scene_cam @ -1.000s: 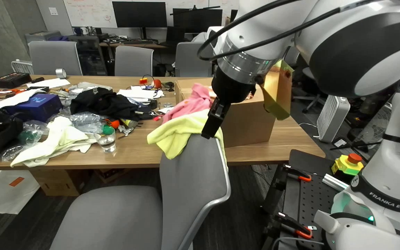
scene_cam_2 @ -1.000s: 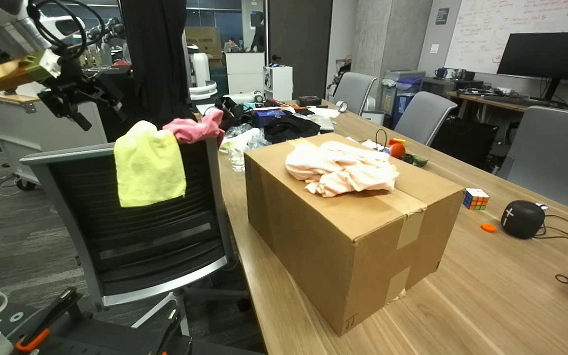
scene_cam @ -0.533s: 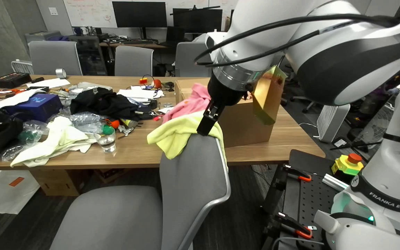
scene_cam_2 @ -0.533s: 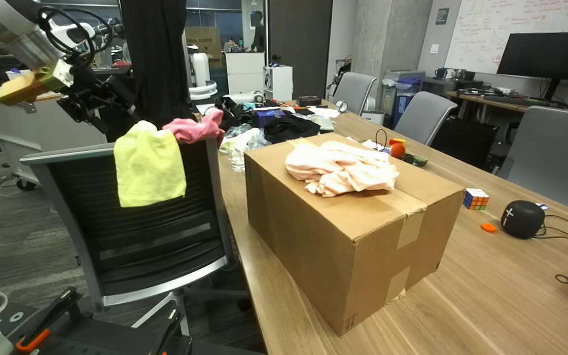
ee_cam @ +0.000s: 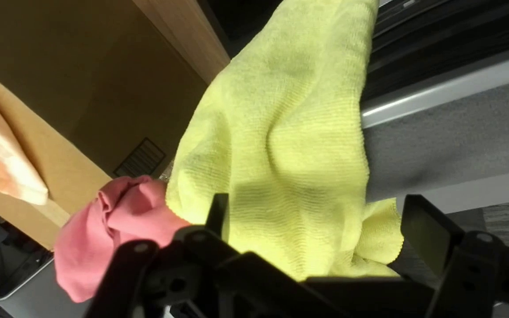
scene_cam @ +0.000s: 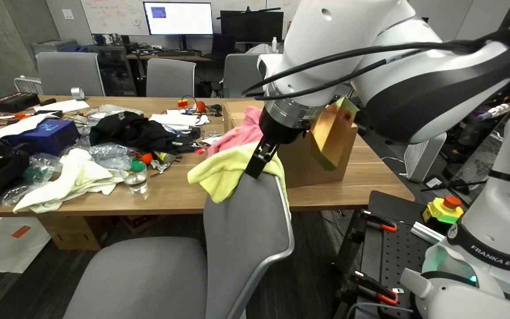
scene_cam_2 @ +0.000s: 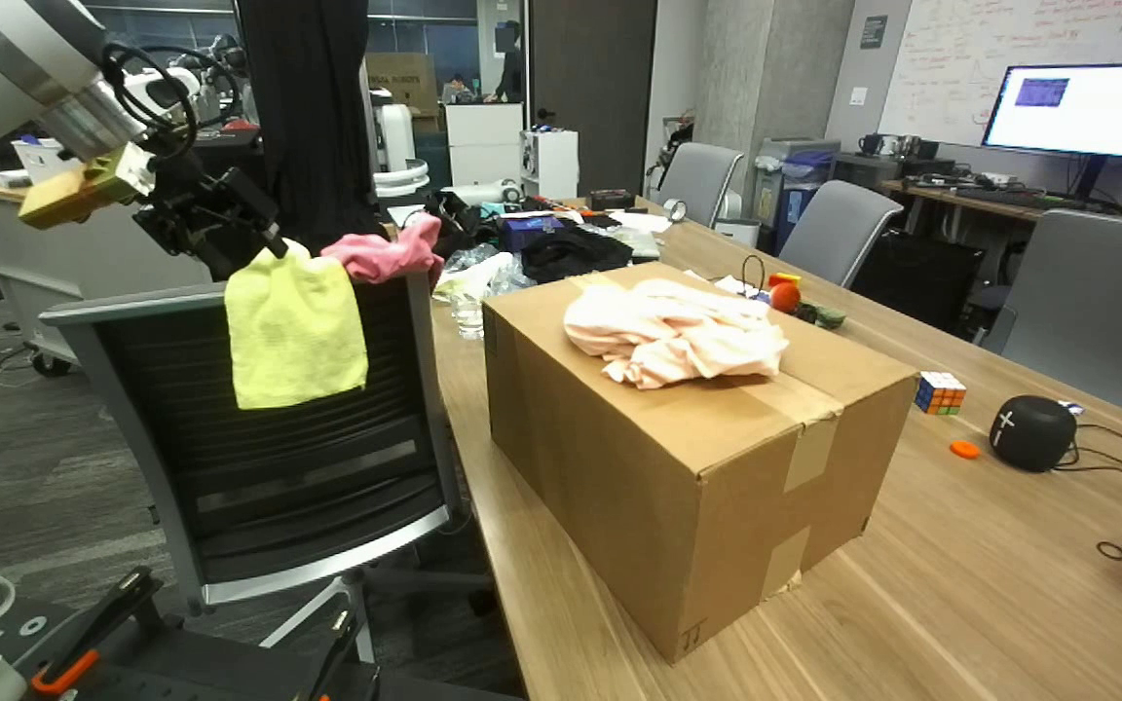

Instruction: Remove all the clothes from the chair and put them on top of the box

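Observation:
Over the top of the grey chair [scene_cam: 250, 221] lies the yellow-green garment [scene_cam_2: 298, 336], one side hanging down behind the backrest. The pink garment [scene_cam_2: 388, 255] is bunched beside it on the same top edge. A pale peach-orange garment [scene_cam_2: 673, 336] rests crumpled on the brown cardboard box [scene_cam_2: 590, 438]. My gripper [ee_cam: 316, 207] is open just over the yellow-green garment, which fills most of the space seen between its fingers in the wrist view. Whether the fingertips touch the cloth I cannot tell. Pink cloth shows outside the left finger [ee_cam: 219, 216].
The box stands on a wooden table [scene_cam_2: 990, 565] close to the chair. Farther along the table are a glass of water [scene_cam: 136, 180], a pale white-green cloth [scene_cam: 73, 177], black garments [scene_cam: 131, 133] and a blue box [scene_cam: 49, 135]. A speaker [scene_cam_2: 1032, 433] sits beyond the cardboard box.
My gripper has come down and across to the chair's top, over the yellow-green garment, staying open. The garments have not moved. A monitor at the back has lit up.

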`<state>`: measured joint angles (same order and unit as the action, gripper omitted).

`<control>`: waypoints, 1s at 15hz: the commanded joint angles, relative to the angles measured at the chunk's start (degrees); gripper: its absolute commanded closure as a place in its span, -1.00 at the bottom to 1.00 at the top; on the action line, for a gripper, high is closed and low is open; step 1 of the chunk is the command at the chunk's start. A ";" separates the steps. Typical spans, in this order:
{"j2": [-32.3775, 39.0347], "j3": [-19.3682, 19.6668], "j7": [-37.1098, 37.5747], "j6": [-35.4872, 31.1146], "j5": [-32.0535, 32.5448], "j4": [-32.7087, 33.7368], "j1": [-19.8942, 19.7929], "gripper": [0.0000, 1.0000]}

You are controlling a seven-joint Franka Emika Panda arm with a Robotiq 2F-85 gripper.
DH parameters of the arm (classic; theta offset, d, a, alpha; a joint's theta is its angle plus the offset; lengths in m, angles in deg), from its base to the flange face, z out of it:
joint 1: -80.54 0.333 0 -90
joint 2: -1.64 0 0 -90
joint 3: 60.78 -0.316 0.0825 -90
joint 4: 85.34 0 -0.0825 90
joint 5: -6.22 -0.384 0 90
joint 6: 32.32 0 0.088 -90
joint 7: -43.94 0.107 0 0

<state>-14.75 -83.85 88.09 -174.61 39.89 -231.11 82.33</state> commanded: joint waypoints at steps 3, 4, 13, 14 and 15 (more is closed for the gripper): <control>2.40 0.87 5.64 -0.76 4.86 2.85 0.02 -1.00; 2.62 1.09 6.27 -0.73 5.58 3.13 0.03 -1.00; 5.64 4.14 11.65 0.44 13.73 4.57 0.63 -1.00; 5.97 4.55 11.89 0.60 14.20 4.70 0.79 -1.00; 6.27 5.00 11.86 0.71 14.53 4.74 0.99 -0.75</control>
<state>-10.21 -80.31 97.88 -174.54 51.86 -228.08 82.34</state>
